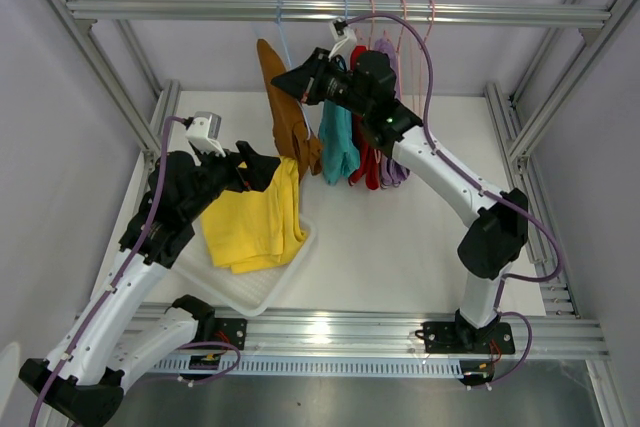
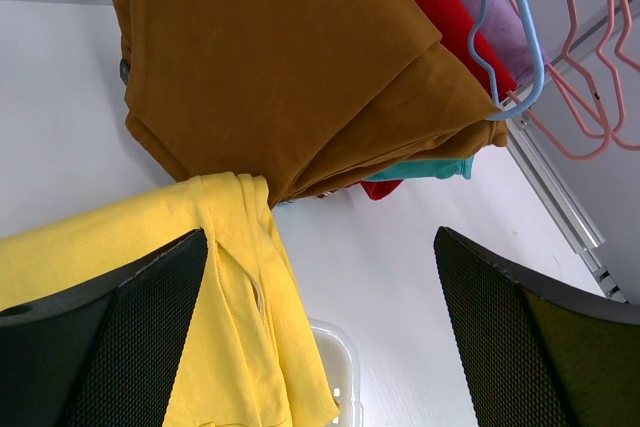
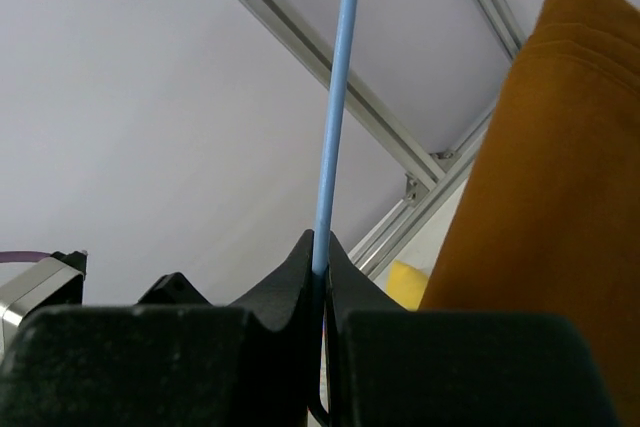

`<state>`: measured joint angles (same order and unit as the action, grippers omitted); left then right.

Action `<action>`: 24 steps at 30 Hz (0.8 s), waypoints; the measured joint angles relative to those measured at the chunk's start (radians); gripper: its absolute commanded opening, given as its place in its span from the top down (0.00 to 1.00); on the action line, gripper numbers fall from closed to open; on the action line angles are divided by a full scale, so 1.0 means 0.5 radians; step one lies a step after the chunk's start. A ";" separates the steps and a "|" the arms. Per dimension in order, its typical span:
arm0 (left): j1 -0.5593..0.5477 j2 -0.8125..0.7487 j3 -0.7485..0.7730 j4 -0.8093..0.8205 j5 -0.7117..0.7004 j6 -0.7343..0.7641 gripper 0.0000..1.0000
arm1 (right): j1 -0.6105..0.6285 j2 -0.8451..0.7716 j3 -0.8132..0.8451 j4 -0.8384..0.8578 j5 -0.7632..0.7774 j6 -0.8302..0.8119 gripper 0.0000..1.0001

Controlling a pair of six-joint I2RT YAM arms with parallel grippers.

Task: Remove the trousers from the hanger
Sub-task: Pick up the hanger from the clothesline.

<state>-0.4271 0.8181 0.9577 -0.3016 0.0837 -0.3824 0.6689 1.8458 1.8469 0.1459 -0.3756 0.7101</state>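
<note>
The brown trousers [image 1: 285, 117] hang folded over a blue hanger [image 1: 281, 27], lifted off the top rail. My right gripper [image 1: 303, 84] is shut on that hanger's thin blue wire [image 3: 335, 97], with the brown cloth [image 3: 540, 207] just to its right. The teal [image 1: 338, 137] trousers hang behind on a blue hanger, the red and lilac ones on pink hangers [image 1: 403, 17]. The yellow trousers [image 1: 250, 227] lie in a white tray [image 1: 270, 292]. My left gripper [image 1: 258, 167] is open over their far edge. In its wrist view [image 2: 320, 337] the yellow cloth [image 2: 230, 287] lies by the left finger [image 2: 100, 347], below the brown trousers [image 2: 290, 67].
An aluminium frame surrounds the white table, with the hanging rail [image 1: 200, 9] across the back. The tray's corner [image 2: 335, 347] shows under the yellow cloth. Both arms reach in over the left and middle of the table.
</note>
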 measured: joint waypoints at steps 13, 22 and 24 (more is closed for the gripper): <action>-0.005 0.000 0.000 0.000 0.044 0.028 0.01 | -0.027 -0.322 -0.294 -0.082 0.182 -0.110 1.00; -0.213 0.000 0.000 -0.002 0.029 0.143 0.01 | -0.037 -0.554 -0.473 -0.130 0.234 -0.112 1.00; -0.327 0.000 0.000 -0.002 -0.023 0.187 0.00 | -0.037 -0.617 -0.562 -0.108 0.267 -0.111 1.00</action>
<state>-0.5903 0.8181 0.9577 -0.3027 0.0723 -0.2890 0.6502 1.5372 1.5658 0.0921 -0.2420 0.6544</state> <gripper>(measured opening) 0.994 0.037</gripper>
